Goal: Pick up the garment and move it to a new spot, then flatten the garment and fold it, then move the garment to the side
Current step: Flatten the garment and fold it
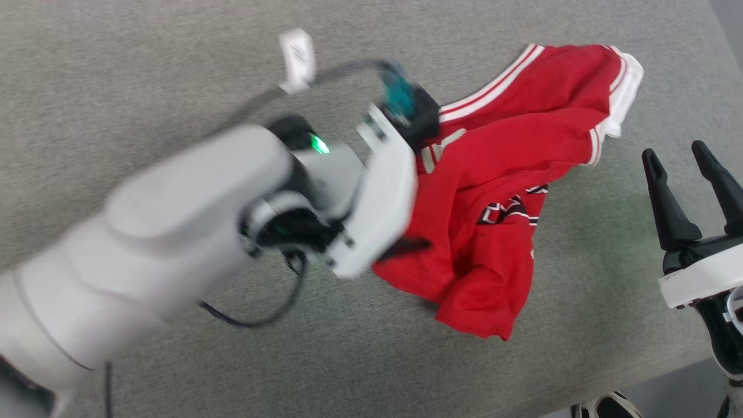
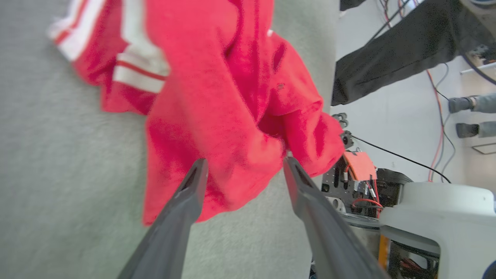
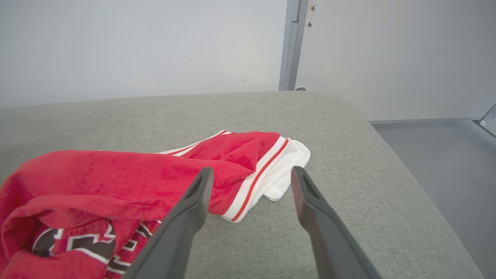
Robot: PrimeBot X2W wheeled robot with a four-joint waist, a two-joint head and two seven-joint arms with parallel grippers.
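Garment (image 1: pixel 511 191): bunched on the grey table (image 1: pixel 145 69), toward three o'clock of the head view. Left gripper (image 2: pixel 245 161) parted at its nine-o'clock edge, right gripper (image 1: pixel 675 151) parted at three o'clock, both empty. Probably best: pinch opposite edges, pull outward evenly.

The garment (image 1: pixel 505 133) is soft red cloth, matt and faintly fuzzy, with flat white striped trim. The table (image 1: pixel 145 69) under it is covered in grey woven fabric, coarse and matt. The left arm (image 1: pixel 174 232) at lower left has a smooth pale plastic shell with a dull sheen. The fingers (image 3: pixel 182 228) of the right gripper (image 1: pixel 674 148) look like dark matt plastic.
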